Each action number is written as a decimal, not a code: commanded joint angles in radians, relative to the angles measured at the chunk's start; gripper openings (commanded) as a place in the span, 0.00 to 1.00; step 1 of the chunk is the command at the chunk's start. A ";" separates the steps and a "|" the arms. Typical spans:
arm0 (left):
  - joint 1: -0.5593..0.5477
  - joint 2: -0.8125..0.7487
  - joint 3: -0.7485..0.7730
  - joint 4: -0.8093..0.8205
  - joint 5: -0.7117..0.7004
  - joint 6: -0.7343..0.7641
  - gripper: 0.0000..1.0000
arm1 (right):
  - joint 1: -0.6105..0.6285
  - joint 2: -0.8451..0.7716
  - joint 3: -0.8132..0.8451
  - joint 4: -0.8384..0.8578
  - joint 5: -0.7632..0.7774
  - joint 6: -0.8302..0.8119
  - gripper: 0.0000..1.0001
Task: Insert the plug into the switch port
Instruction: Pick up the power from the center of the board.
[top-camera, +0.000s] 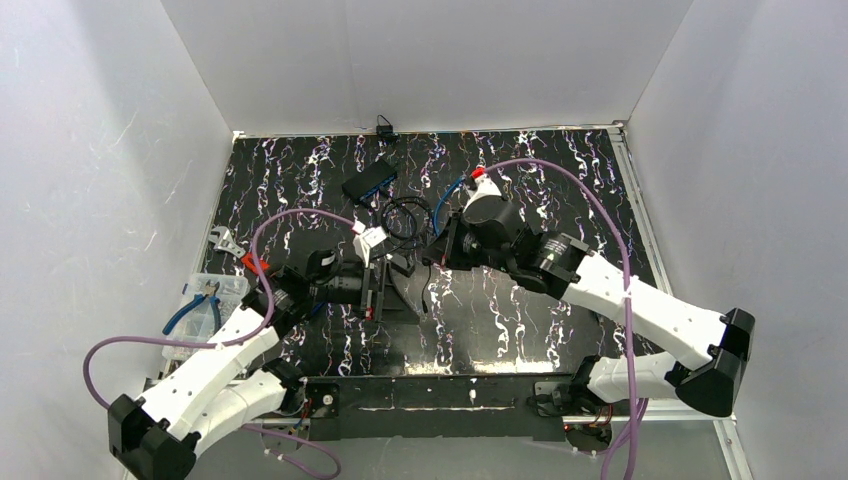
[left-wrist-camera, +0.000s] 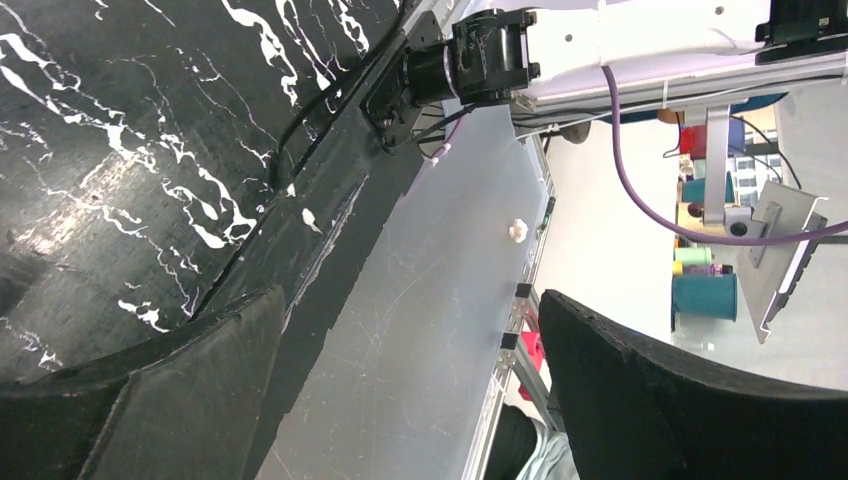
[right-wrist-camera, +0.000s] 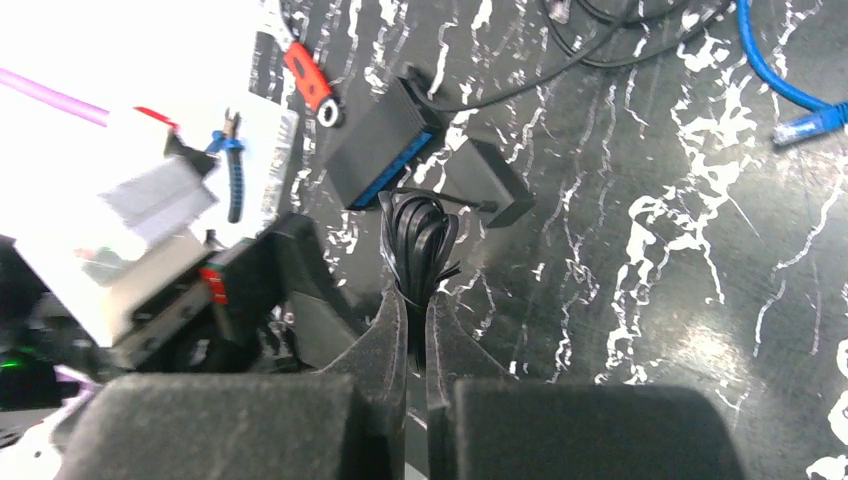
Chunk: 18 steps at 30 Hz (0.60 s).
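Top view: black marbled table (top-camera: 500, 310). The switch (top-camera: 368, 182) is a black box lying toward the far edge, left of centre. A loose black cable coil (top-camera: 405, 215) lies just in front of it, and a blue cable (top-camera: 447, 200) curves up beside the coil. The left gripper (top-camera: 392, 283) is low over the table centre with its jaws spread and nothing between them. The right gripper (top-camera: 436, 250) sits just to its right, near the coil; its grip can't be read from up here. Blue-handled pliers (top-camera: 195, 305) lie in a clear tray at the left edge.

Left wrist view: left gripper (left-wrist-camera: 405, 300) has its fingers (left-wrist-camera: 190, 390) set wide apart and empty. It looks along the near table edge (left-wrist-camera: 400, 330) toward the other arm's base motor (left-wrist-camera: 470, 60). A purple cable (left-wrist-camera: 640, 190) hangs across. No switch or plug in this view.

Right wrist view: right gripper (right-wrist-camera: 415, 300) is pinched tight on a black cable bundle (right-wrist-camera: 420, 235), a folded flat cable sticking up from the fingertips. Just beyond is a black adapter block (right-wrist-camera: 487, 180), and next to it the switch (right-wrist-camera: 385, 150), with its blue port face toward the camera. The blue cable (right-wrist-camera: 765, 60) ends in a blue plug (right-wrist-camera: 812, 123) lying loose on the table at far right, well apart from the switch. A red-handled tool (right-wrist-camera: 310, 80) lies near the switch's far end, and the pliers (right-wrist-camera: 232, 170) are at left. Can't tell which end of the held bundle carries a plug.
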<state>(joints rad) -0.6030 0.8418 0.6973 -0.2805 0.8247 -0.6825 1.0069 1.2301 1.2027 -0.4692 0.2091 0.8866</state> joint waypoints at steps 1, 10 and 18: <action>-0.036 0.037 0.027 0.078 0.019 0.007 0.98 | -0.016 -0.008 0.098 0.025 -0.046 -0.013 0.01; -0.041 0.023 0.031 0.114 -0.046 0.017 0.97 | -0.022 0.001 0.183 0.034 -0.115 -0.006 0.01; -0.042 -0.011 0.020 0.176 -0.112 0.001 0.88 | -0.030 0.008 0.197 0.074 -0.183 0.045 0.01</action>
<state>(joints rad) -0.6392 0.8593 0.6987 -0.1581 0.7400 -0.6828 0.9862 1.2398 1.3521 -0.4674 0.0697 0.8988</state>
